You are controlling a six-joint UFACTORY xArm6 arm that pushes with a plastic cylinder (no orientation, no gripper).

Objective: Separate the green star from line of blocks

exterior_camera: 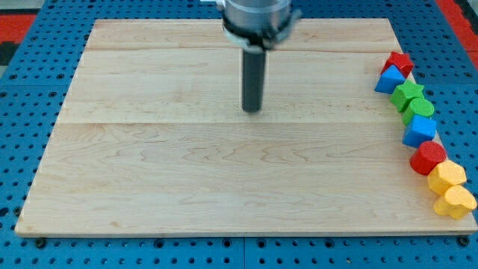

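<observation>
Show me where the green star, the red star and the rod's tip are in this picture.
green star (pixel 408 93): camera view, on its top face.
red star (pixel 399 61): camera view, on its top face.
my tip (pixel 252 110): camera view, at the rod's very lower end, far to the view's left of the blocks.

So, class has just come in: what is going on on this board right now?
A robot arm with a dark rod is working over a wooden board. My tip rests near the board's middle, toward the view's top, touching no block. Along the view's right edge, eight blocks form a curved line: red star, blue block, green star, a second green block, another blue block, a red block and two yellow blocks. The green star sits in line, not yet separated.
</observation>
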